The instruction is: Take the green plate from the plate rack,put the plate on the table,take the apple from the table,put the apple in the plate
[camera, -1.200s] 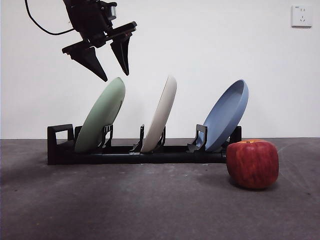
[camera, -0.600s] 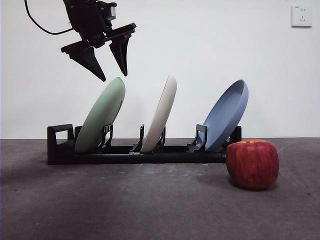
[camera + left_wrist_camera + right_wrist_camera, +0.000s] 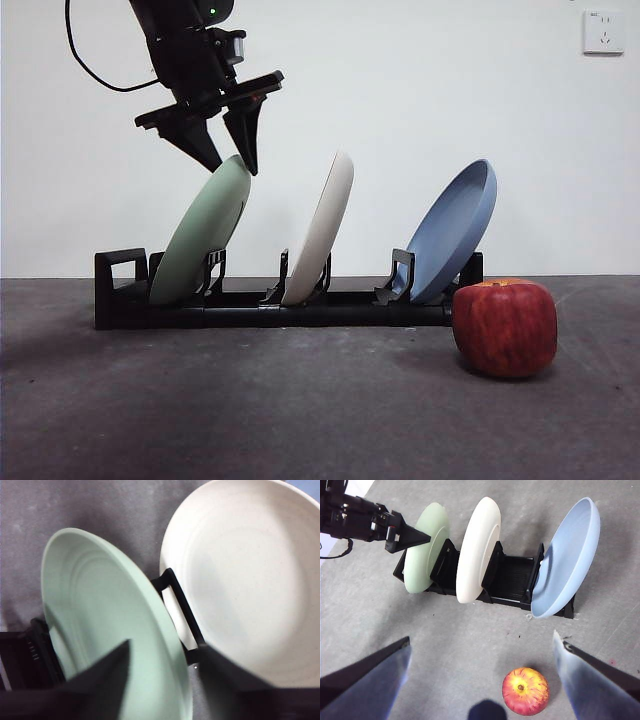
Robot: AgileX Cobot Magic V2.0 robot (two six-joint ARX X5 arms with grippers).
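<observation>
The green plate (image 3: 200, 235) leans in the left slot of the black plate rack (image 3: 120, 295), on the dark grey table (image 3: 300, 410). My left gripper (image 3: 232, 166) is open, its two jaws straddling the plate's top rim; the left wrist view (image 3: 165, 650) shows the green plate's (image 3: 100, 625) edge between them. The red apple (image 3: 505, 327) sits on the table in front of the rack's right end. My right gripper (image 3: 481, 637) is open and empty, high above the table, with the apple (image 3: 525, 691) and green plate (image 3: 425, 555) below it.
A cream-white plate (image 3: 322, 230) stands in the middle slot and a blue plate (image 3: 452, 232) in the right slot, both leaning right. The cream plate (image 3: 240, 580) is close beside the left gripper. A white wall with an outlet (image 3: 603, 32) is behind.
My left gripper has come down and a little to the right, from above the green plate to around its top rim. Plates, apple and rack have not moved.
</observation>
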